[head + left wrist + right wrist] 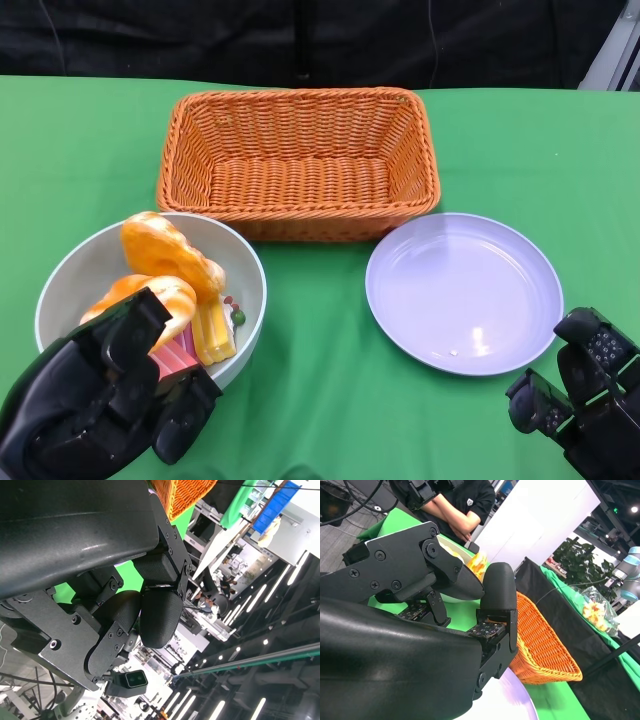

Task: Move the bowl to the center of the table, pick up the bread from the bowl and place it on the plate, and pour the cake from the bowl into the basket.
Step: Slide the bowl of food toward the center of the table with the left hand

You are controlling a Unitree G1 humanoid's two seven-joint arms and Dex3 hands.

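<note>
Head view: left hand point(95, 405) at the near left edge, fingers closed above the near rim of the bowl point(70, 270), not gripping it. Bowl sits left of centre, holding bread point(168, 253) and cake point(212, 330) pieces. Open green table point(320, 400) between bowl and plate point(463, 292). Orange basket point(297, 162) behind both, its front wall near the bowl's and plate's far rims. Right hand point(580, 395) at near right corner, just beside the plate's edge, fingers bent, holding nothing.
</note>
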